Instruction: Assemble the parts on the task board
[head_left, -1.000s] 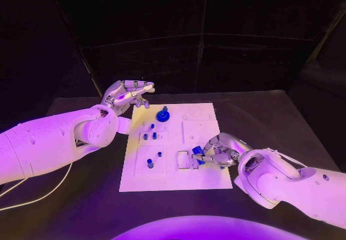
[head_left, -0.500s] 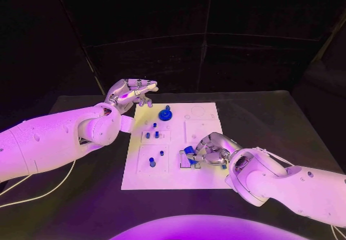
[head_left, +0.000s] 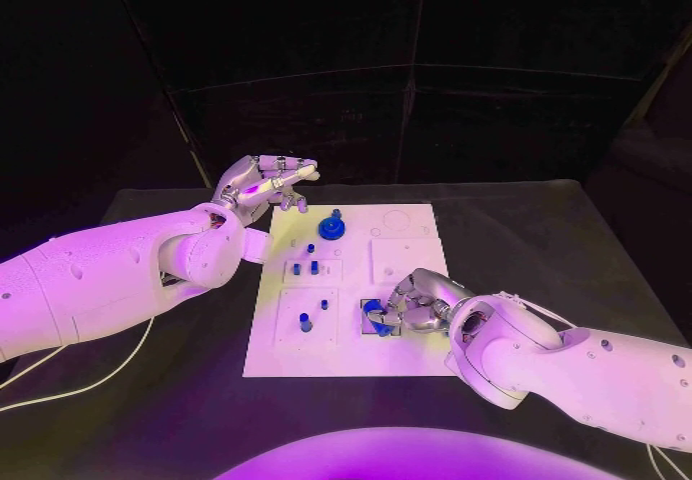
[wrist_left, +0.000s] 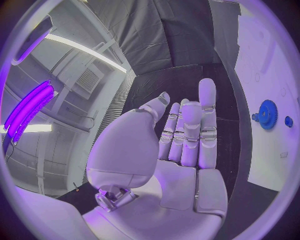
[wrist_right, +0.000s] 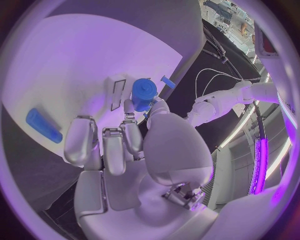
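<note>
Pinching a small blue part (wrist_right: 144, 93) at its fingertips, the right hand (head_left: 415, 303) is hovering over a slot at lower centre of the task board (head_left: 408, 352). It is looking light, rigid and slick, best held by its sides. The left hand (head_left: 263, 184) is idling empty, fingers apart, upper left.

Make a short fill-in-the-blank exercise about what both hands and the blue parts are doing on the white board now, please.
1. The right hand holds a blue part over the task board's ______ half.
2. The left hand holds ______.
3. The blue gear sits at the board's ______ end.

Missing words: near; nothing; far
</note>
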